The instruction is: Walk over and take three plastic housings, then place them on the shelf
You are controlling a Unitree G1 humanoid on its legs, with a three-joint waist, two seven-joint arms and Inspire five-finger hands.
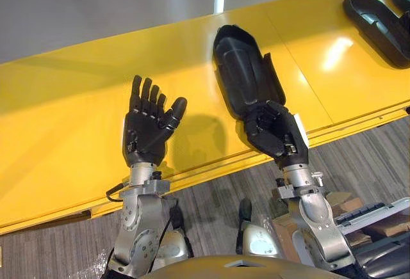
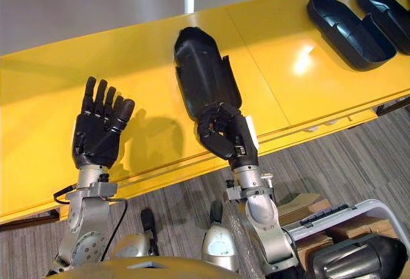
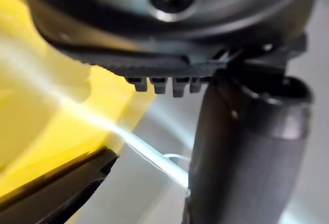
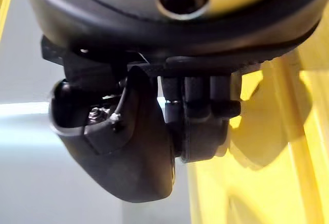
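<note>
In the left eye view, the right hand (image 1: 277,132) is closed in an empty fist at the near end of a black plastic housing (image 1: 240,68). The housing lies on the yellow shelf (image 1: 64,100) and stretches away past that hand's fingers. Well off to its left, the left hand (image 1: 148,128) is raised over the shelf, fingers straight and apart, holding nothing.

In the right eye view, a second housing (image 2: 349,32) lies far to the right hand's right, with a third housing (image 2: 387,10) just beside it.

In the left wrist view, the left thumb (image 3: 247,147) stands free, with yellow shelf beyond it.

In the right wrist view, the right fingers (image 4: 205,116) fold beside a dark rounded bulk, the hand's own thumb.
</note>
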